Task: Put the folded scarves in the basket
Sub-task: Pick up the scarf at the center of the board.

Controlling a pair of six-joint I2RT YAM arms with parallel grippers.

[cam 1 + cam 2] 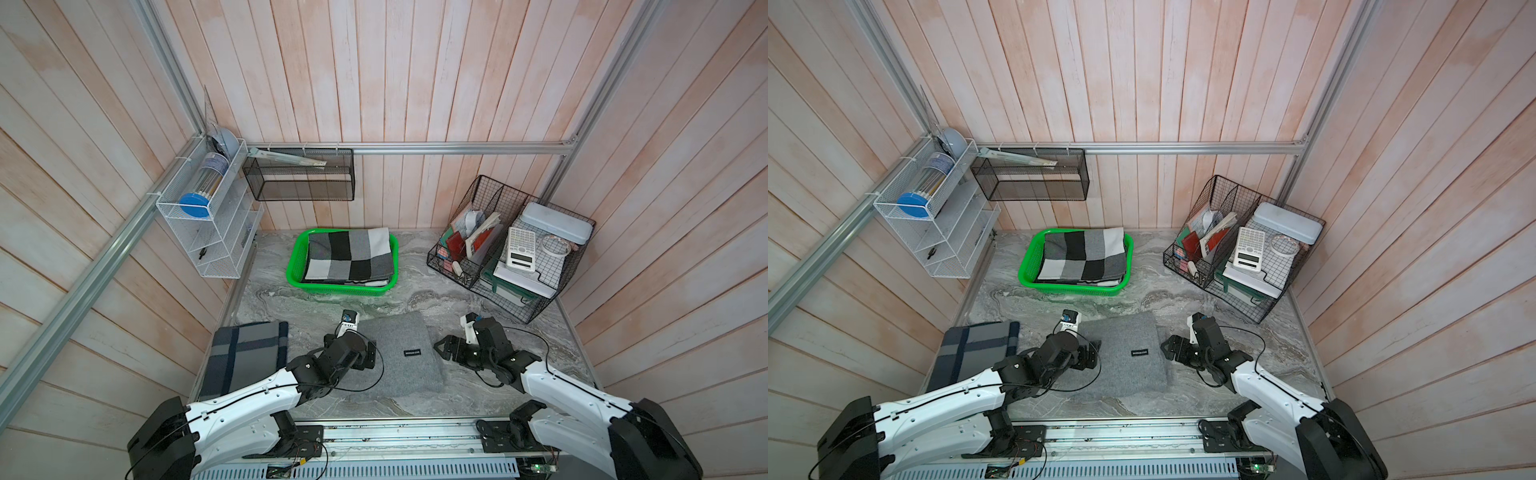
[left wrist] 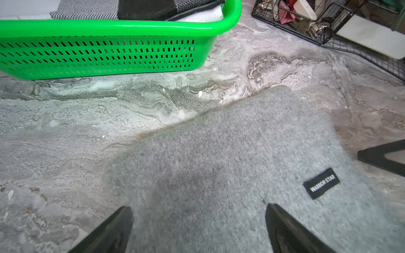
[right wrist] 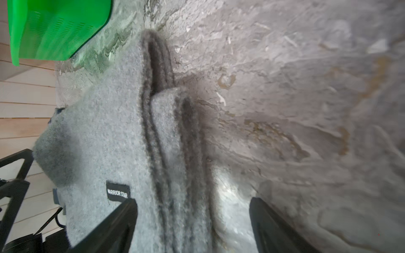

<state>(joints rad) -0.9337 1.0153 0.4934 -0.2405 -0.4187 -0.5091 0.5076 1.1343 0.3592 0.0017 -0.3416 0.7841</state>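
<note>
Nearest the lens, the left arm point(image 1: 249, 395) and the right arm point(image 1: 573, 386) reached in over the tabletop point(image 1: 457, 299), one on each side of the grey scarf point(image 1: 395, 332). The scarf lay flat, folded into a thick pad with a small black label point(image 2: 321, 186) on top. It was well short of the basket point(image 1: 296, 266), which stood at the far side and already held a checked scarf point(image 1: 349, 255). A plaid scarf point(image 1: 245, 357) lay apart near the left corner.

The left claw point(image 2: 198, 208) stood wide over the grey scarf's left border, holding nothing. The right claw point(image 3: 192, 200) was also open and turned on its side. The stacked layers of the right edge lay between its jaws but were not pinched.

The knit looked light, soft and limp, so lifted from one side it would likely sag and unfold. The safest hold seemed to be both opposite edges at once. Each bite would need to go deep enough to take every layer, with the lower finger slipped beneath the bottom fold.
</note>
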